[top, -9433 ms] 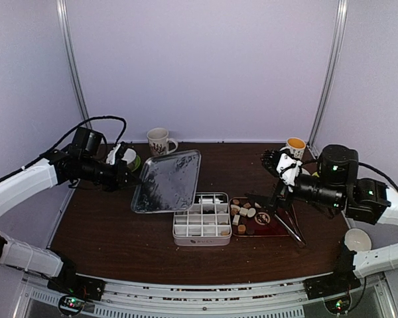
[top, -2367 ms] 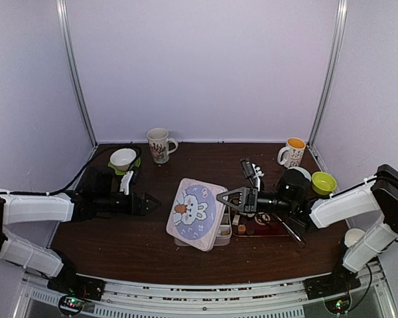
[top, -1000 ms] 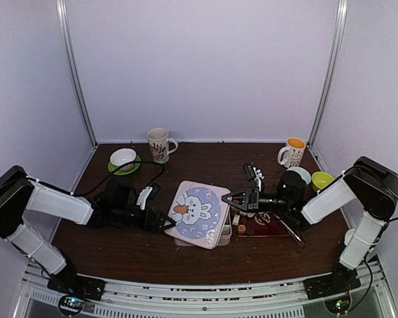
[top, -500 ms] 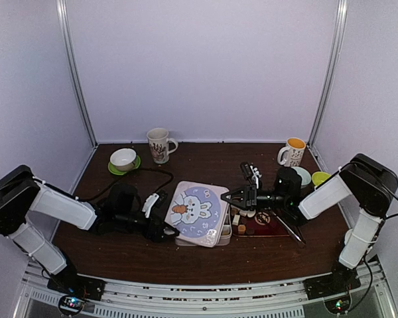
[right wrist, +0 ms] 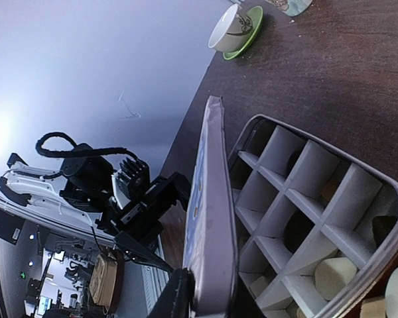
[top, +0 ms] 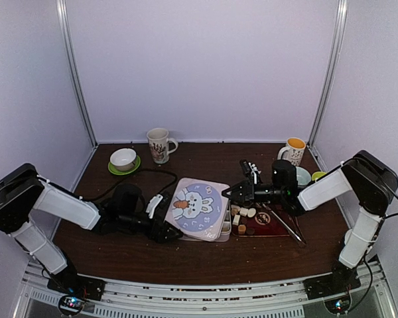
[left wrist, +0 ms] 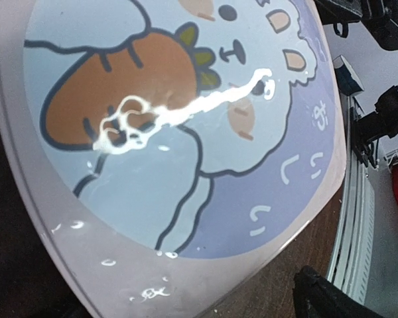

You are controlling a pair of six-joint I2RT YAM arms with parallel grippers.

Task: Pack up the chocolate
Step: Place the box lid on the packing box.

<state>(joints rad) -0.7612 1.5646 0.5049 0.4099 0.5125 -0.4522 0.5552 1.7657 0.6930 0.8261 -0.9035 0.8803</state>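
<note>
My left arm lies low along the counter (top: 205, 262), forearm nearly flat, reaching in from my left. My right arm is stretched just as low from the other side, and its camera sees the lid (top: 198, 207) edge-on.

The chocolate (top: 247, 213) is small round and cube pieces in cream, tan and dark brown. Most of it lies on a brown tray (top: 270, 230) just below and to the near side of my right claw (top: 229, 193). A few pieces sit in cells of the box (right wrist: 393, 218) just past that claw's tips, a cream round one among the nearest.

My right claw pinches the lid's edge, one finger flat against the printed face. It holds the lid tilted over the box, so the cells on that claw's side show. My left claw (top: 167, 232) is spread wide, with the lid's opposite edge just ahead of its tips. I cannot tell whether it touches.
</note>
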